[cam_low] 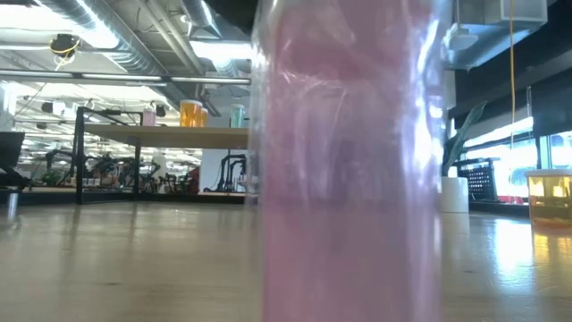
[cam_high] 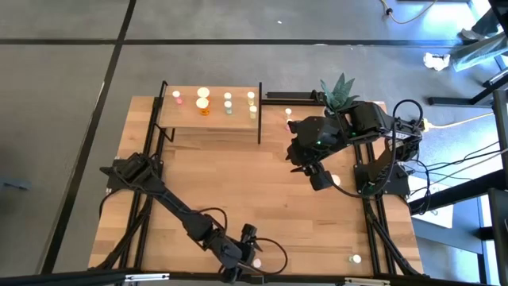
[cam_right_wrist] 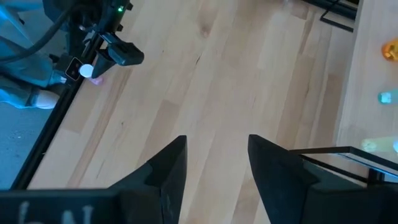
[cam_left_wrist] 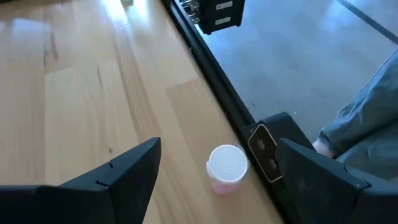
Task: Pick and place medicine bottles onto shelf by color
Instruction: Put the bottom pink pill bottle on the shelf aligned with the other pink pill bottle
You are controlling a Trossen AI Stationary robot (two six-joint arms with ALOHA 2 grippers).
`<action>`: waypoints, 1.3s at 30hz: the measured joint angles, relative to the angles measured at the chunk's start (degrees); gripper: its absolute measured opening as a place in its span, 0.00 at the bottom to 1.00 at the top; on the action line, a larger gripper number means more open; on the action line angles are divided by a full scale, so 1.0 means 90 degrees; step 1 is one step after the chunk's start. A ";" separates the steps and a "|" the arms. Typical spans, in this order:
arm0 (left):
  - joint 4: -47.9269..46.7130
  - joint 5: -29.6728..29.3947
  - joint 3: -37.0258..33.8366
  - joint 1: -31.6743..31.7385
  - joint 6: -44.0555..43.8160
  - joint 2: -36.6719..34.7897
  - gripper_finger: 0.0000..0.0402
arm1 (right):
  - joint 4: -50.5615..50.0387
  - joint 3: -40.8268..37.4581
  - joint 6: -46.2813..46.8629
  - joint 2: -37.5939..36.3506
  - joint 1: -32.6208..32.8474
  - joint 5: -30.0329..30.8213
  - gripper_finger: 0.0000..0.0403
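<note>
A pink medicine bottle (cam_left_wrist: pixel 227 168) with a white cap stands upright on its base at the table's near edge (cam_high: pixel 256 260). It fills the low view (cam_low: pixel 349 161). My left gripper (cam_left_wrist: pixel 219 149) is open low over the table, its fingers still short of this bottle and not yet around it. The shelf (cam_high: pixel 210 119) stands at the far left-centre, with pink, orange, green and yellowish bottles (cam_high: pixel 203 102) on it. My right gripper (cam_right_wrist: pixel 217 149) hangs open and empty high over the table's right half (cam_high: pixel 317 171).
Loose bottles stand right of the shelf (cam_high: pixel 288 112), under the right arm (cam_high: pixel 336 180) and near the front right corner (cam_high: pixel 355 258). A potted plant (cam_high: pixel 340 90) stands at the far right. A person's leg (cam_left_wrist: pixel 367 118) shows just beyond the near edge.
</note>
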 joint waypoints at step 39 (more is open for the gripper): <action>0.0721 0.0284 0.0000 0.0075 -0.0053 0.0752 0.68 | 0.0035 0.0000 -0.0027 0.0000 0.0000 0.0000 0.43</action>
